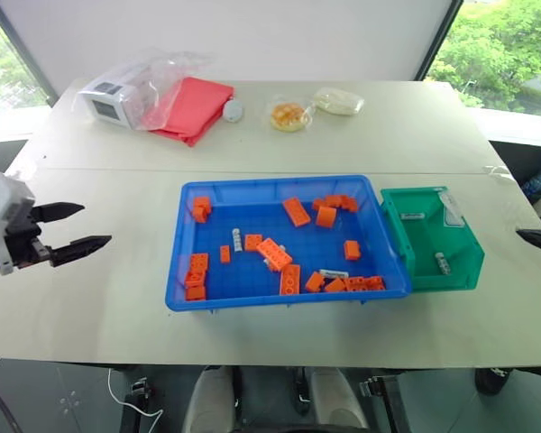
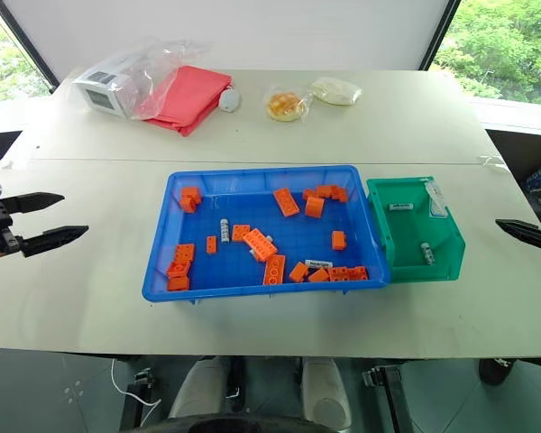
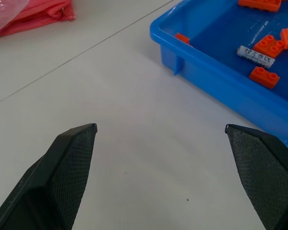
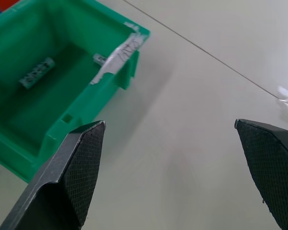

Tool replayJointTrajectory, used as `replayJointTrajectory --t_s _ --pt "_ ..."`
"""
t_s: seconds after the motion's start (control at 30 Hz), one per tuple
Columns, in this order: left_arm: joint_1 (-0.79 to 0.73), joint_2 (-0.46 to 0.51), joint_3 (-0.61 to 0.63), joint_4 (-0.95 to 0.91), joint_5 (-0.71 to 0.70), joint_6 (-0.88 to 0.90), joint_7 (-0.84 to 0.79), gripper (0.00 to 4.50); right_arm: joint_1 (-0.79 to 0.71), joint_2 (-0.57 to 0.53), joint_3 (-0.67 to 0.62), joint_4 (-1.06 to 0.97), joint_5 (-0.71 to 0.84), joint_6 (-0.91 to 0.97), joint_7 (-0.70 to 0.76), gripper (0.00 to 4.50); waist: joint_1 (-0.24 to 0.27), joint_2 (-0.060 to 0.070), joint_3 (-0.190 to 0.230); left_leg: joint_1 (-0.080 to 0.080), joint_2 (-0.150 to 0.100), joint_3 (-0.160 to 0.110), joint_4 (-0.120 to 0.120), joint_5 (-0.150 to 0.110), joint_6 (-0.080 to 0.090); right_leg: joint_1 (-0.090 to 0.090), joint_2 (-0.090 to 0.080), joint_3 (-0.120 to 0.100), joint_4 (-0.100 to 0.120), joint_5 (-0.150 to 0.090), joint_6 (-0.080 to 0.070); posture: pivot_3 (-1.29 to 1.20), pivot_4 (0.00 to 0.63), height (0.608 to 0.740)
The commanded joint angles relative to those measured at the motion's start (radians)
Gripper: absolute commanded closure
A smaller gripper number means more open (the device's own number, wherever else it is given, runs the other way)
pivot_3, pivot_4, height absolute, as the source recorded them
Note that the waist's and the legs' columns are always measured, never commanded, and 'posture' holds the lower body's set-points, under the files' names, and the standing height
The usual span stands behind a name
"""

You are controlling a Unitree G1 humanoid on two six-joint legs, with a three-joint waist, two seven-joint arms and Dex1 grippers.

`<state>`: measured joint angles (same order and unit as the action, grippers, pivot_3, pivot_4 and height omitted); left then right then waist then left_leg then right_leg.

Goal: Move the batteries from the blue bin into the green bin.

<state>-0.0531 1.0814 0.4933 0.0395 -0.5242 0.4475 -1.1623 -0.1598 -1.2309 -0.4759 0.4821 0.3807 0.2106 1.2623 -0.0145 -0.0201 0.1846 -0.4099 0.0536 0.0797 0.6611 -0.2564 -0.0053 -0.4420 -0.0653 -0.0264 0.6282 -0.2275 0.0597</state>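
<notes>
Two batteries (image 1: 237,238) lie on the floor of the blue bin (image 1: 284,183), one upright-lying left of centre among orange toy bricks (image 1: 273,253) and another (image 1: 333,273) close to the bin's near wall. Two more batteries lie in the green bin (image 1: 430,281), which stands touching the blue bin's right end, close to the desk's (image 1: 117,307) right edge. The blue bin sits in the middle of the desk, nearer its front edge. The left gripper (image 1: 77,227) hangs over the desk near its left edge, well apart from the blue bin, its fingers spread wide and empty. The right gripper (image 4: 170,127) hangs beside the green bin at the right edge, its fingers also wide open, holding nothing. Along the desk's far edge lie a red cloth (image 1: 192,107), a bagged white device (image 1: 111,97) and two small bags (image 1: 289,115).
</notes>
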Motion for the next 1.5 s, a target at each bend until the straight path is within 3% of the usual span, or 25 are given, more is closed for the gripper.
replayJointTrajectory --t_s 0.03,0.63,0.93,1.07,1.23,1.37,1.5 --pt "-0.014 0.020 0.035 -0.003 0.004 -0.036 -0.020 0.00 -0.054 -0.005 -0.002 -0.003 0.005 0.006 -0.015 0.05 0.000 0.002 0.001 0.000 0.000 0.000 0.000 0.000 0.000 0.000 0.000 0.000 0.000 0.000 0.000 0.00 0.150 0.734" --pt "-0.015 0.004 0.030 -0.090 -0.038 0.068 0.001 0.00 -0.112 0.007 0.024 0.015 -0.016 0.022 -0.041 0.05 -0.002 0.004 0.003 0.000 0.000 0.004 0.000 0.000 0.000 0.000 0.001 0.000 0.001 0.000 0.000 0.00 0.150 0.734" --pt "0.023 0.032 0.012 -0.318 -0.130 0.147 -0.074 0.00 -0.375 0.077 0.244 -0.244 0.034 0.136 0.038 0.05 -0.007 0.006 0.004 0.000 0.000 0.004 0.000 0.000 0.000 -0.001 0.002 0.001 0.002 0.000 0.000 0.00 0.150 0.734" --pt "0.013 0.060 -0.014 -0.362 -0.153 0.149 -0.136 0.00 -0.591 0.255 0.449 -0.405 0.037 0.228 0.044 0.05 -0.012 0.007 0.004 0.000 0.000 0.003 0.000 0.000 0.000 -0.001 0.003 0.001 0.003 0.000 0.000 0.00 0.150 0.734" --pt "0.010 0.071 -0.052 -0.372 -0.135 0.127 -0.173 0.00 -0.727 0.503 0.662 -0.481 -0.003 0.309 0.013 0.05 0.000 0.007 0.005 -0.001 0.001 0.003 0.000 0.000 0.000 -0.002 0.003 0.000 0.004 0.000 0.000 0.00 0.150 0.734" --pt "0.008 0.067 -0.066 -0.383 -0.134 0.129 -0.176 0.00 -0.754 0.684 0.853 -0.449 -0.104 0.249 0.013 0.05 0.003 0.007 0.005 -0.005 0.000 0.002 0.001 0.000 0.000 -0.003 0.003 -0.001 0.003 0.000 0.000 0.00 0.150 0.734" --pt "0.031 0.062 -0.064 -0.398 -0.132 0.128 -0.178 0.00 -0.785 0.798 0.951 -0.310 -0.206 0.145 0.009 0.05 0.002 0.006 0.005 -0.007 -0.001 0.002 0.004 0.000 0.000 -0.003 0.002 -0.001 0.004 0.001 0.000 0.00 0.150 0.734"
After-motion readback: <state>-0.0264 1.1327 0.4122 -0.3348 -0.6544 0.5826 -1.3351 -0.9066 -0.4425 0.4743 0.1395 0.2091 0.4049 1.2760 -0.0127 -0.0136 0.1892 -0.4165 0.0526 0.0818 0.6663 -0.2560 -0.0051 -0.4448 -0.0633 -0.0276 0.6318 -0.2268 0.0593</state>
